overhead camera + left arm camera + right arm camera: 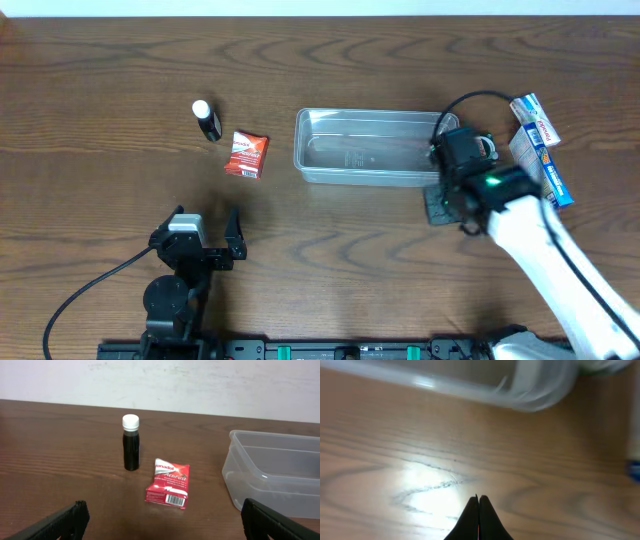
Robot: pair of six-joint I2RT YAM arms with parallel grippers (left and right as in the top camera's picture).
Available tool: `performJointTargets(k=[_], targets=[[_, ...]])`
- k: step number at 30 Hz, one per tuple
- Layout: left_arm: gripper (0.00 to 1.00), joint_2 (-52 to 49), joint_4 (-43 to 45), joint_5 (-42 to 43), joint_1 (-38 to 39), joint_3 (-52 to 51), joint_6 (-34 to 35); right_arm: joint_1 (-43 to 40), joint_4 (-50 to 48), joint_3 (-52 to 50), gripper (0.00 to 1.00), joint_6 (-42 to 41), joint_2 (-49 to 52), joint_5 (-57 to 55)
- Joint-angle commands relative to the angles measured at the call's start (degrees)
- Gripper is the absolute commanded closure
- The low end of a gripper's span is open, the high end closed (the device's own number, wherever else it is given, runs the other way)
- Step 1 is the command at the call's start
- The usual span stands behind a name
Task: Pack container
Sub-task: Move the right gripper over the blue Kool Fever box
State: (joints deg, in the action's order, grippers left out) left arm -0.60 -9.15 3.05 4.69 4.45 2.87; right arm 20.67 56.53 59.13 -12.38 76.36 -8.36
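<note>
Right end effector point(479, 501) clenched, empty, beside the container point(360, 148); left end effector point(162, 516) released, facing a bottle point(131, 442) and red packet point(168, 484).

Small red and white paper packet point(168, 483) lying flat on the brown wooden surface point(60, 460). Red brand lettering across its top reads "anadol", with the first letter lost at the crumpled edge. Below it, slanted white script reads roughly "Actifast". A white panel along its near edge carries a black barcode; the digits are too small to read. From overhead, blue and white printed packages point(540, 145) show lettering too small to read. A faint moulded mark on the floor of the clear plastic rectangular tub point(360, 112) is illegible.
</note>
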Motion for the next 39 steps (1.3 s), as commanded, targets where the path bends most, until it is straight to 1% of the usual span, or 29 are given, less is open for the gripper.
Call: performJointTargets(k=[1, 5, 7, 9, 14, 18, 22, 29, 35, 36, 37, 38, 39], targets=[[0.02, 0.37, -0.59, 0.39, 0.11, -1.55, -0.72, -2.51, 2.51, 6.27, 0.99, 0.50, -6.88, -5.53], [0.02, 0.37, -0.59, 0.42, 0.11, -1.55, -0.72, -8.07, 3.93, 9.42, 0.99, 4.48, -11.78, -12.70], [0.02, 0.37, -0.59, 0.39, 0.11, -1.55, -0.72, -12.33, 3.89, 10.34, 0.99, 4.79, -13.27, -16.39], [0.02, 0.37, -0.59, 0.42, 0.11, -1.55, -0.72, -17.35, 3.80, 10.88, 0.99, 5.88, -13.77, -17.00], [0.02, 0.37, -0.59, 0.39, 0.11, -1.55, -0.72, -29.83, 2.21, 10.88, 0.99, 10.25, -12.07, -9.77], [0.02, 0.37, -0.59, 0.39, 0.11, -1.55, -0.72, -38.38, -0.46, 10.97, 0.99, 16.41, -6.97, 0.33], [0.02, 0.37, -0.59, 0.39, 0.11, -1.55, -0.72, -41.20, -1.57, 11.34, 0.99, 20.81, -1.18, 2.19], [0.02, 0.37, -0.59, 0.42, 0.11, -1.55, -0.72, -41.31, -5.84, 12.13, 0.99, 34.56, 6.97, 2.89], [0.02, 0.37, -0.59, 0.39, 0.11, -1.55, -0.72, -41.77, -10.05, 12.44, 0.98, 35.19, 8.15, 2.86], [0.02, 0.37, -0.59, 0.42, 0.11, -1.55, -0.72, -41.77, -10.54, 12.44, 0.87, 35.19, 8.15, 2.84], [0.02, 0.37, -0.59, 0.39, 0.11, -1.55, -0.72, -41.75, -10.69, 12.44, 0.82, 35.15, 8.15, 2.89], [0.02, 0.37, -0.59, 0.39, 0.11, -1.55, -0.72, -41.75, -10.71, 12.44, 0.70, 35.17, 8.15, 3.41], [0.02, 0.37, -0.59, 0.42, 0.11, -1.55, -0.72, -41.75, -10.71, 12.44, 0.53, 35.15, 8.15, 4.28]])
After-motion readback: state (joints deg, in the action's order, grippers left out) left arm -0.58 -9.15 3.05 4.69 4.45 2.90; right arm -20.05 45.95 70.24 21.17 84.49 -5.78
